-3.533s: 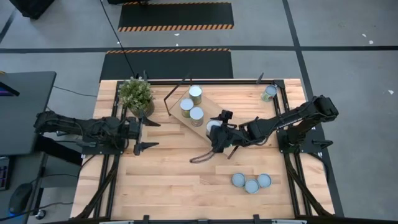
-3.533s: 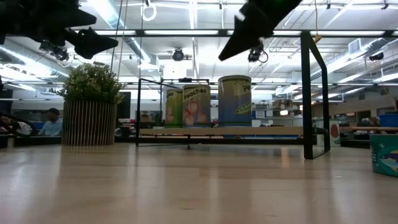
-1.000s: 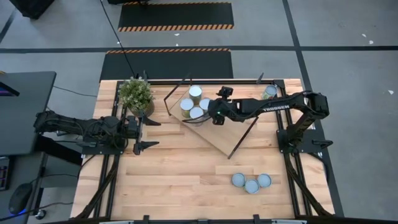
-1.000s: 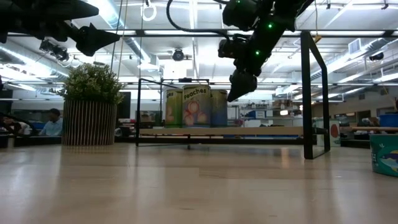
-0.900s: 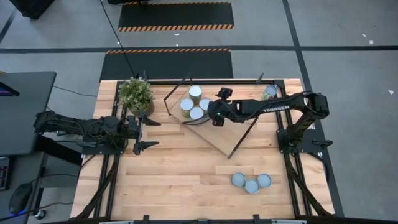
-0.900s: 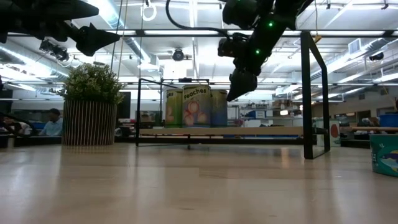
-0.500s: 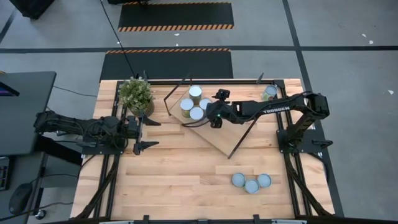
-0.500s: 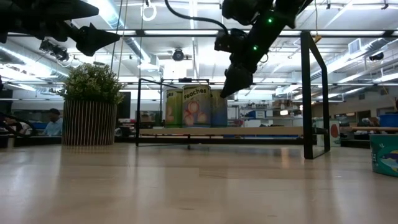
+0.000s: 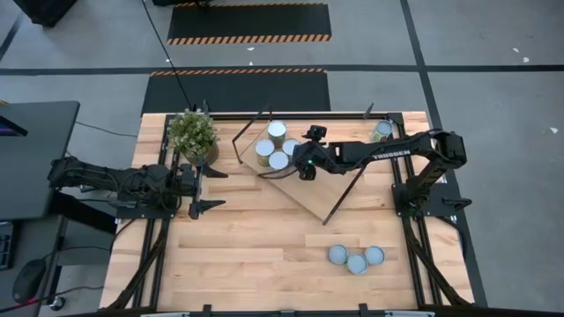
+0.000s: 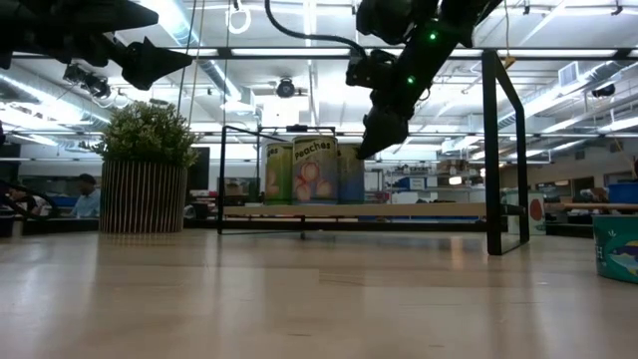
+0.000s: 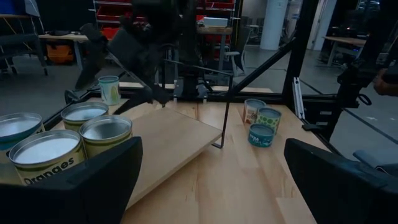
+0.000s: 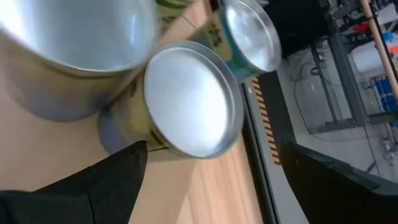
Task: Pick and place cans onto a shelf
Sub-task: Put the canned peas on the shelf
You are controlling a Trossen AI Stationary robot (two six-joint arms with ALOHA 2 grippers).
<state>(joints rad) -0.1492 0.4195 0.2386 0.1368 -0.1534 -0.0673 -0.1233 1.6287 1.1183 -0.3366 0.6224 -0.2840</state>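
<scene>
Right gripper (image 9: 304, 166) has carried a can from the shelf's near end up to the far-left end since 3.5 s back; over the last second it barely shifted. Four cans (image 9: 278, 145) now cluster at the far-left end of the shelf (image 9: 304, 180), where three stood before. Left arm unchanged.

Right gripper hangs just beside the cluster, on its right, above the board. Its wrist view shows fingers (image 12: 74, 186) spread wide with nothing between them, silver lids right in front, one can (image 12: 186, 102) closest. The fourth can is partly hidden under the arm in the high view. In the low view the cans (image 10: 313, 172) overlap each other, so only two or three can be counted; "Peaches" label readable, others cut off.

Three more cans (image 9: 356, 258) sit touching near the table's front-right edge, well apart from both grippers. One can (image 9: 382, 130) stands alone at the far-right corner of the table (image 9: 247, 255), beside the frame bars.

Left gripper (image 9: 204, 188) waits over the left side of the table, near the plant (image 9: 194, 133), fingers (image 11: 93, 177) held apart, empty. Its wrist view cuts off the cluster at the edge; label "Oranges" partly visible.

Shelf lies diagonally, far-left end near the table's far edge.
</scene>
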